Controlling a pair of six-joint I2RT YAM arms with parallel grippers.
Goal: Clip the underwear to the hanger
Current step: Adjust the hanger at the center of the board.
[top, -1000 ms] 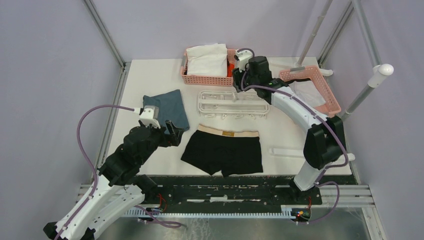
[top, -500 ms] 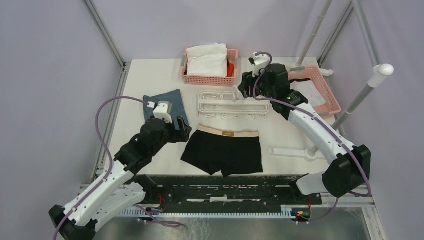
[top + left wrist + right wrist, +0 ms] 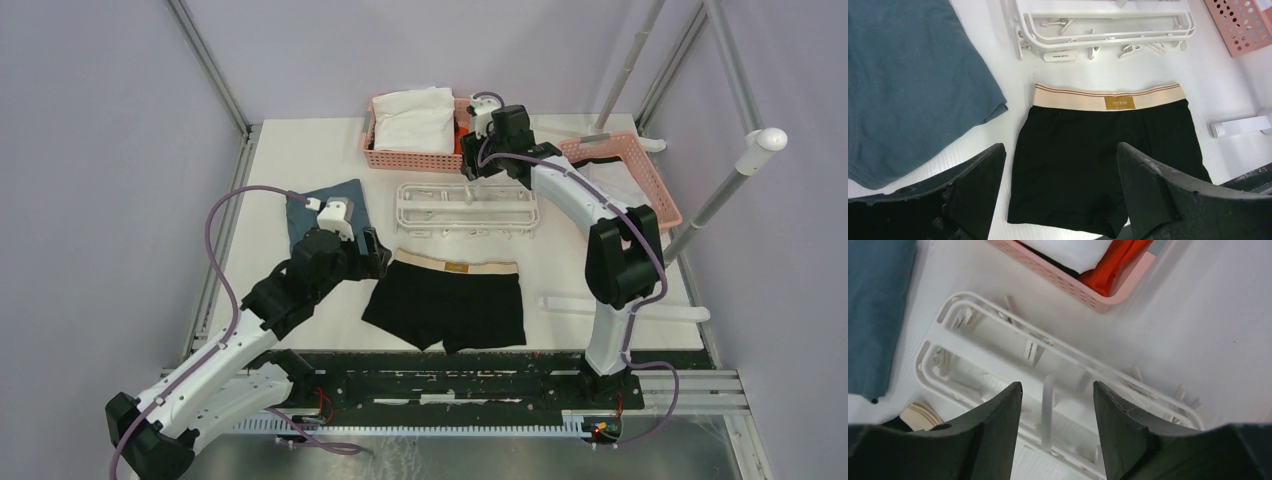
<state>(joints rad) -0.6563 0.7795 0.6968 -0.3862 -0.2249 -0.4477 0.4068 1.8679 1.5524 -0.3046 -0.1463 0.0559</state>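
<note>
Underwear [image 3: 1108, 165] lies flat below the wide-open, empty left end effector [image 3: 1060, 150]; right end effector [image 3: 1056, 387], parted and empty, hovers over the hanger [image 3: 1047, 405]. Approach step; grasps likely next.

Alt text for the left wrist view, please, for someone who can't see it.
Black underwear with a tan waistband lies flat on a white table, seen between the dark fingers of the open left gripper at the bottom. A white hanger lies above it, a blue-grey cloth at left, the corner of a pink basket at top right.

Overhead view, wrist close-ups — hanger [image 3: 1047, 405] shared
</note>
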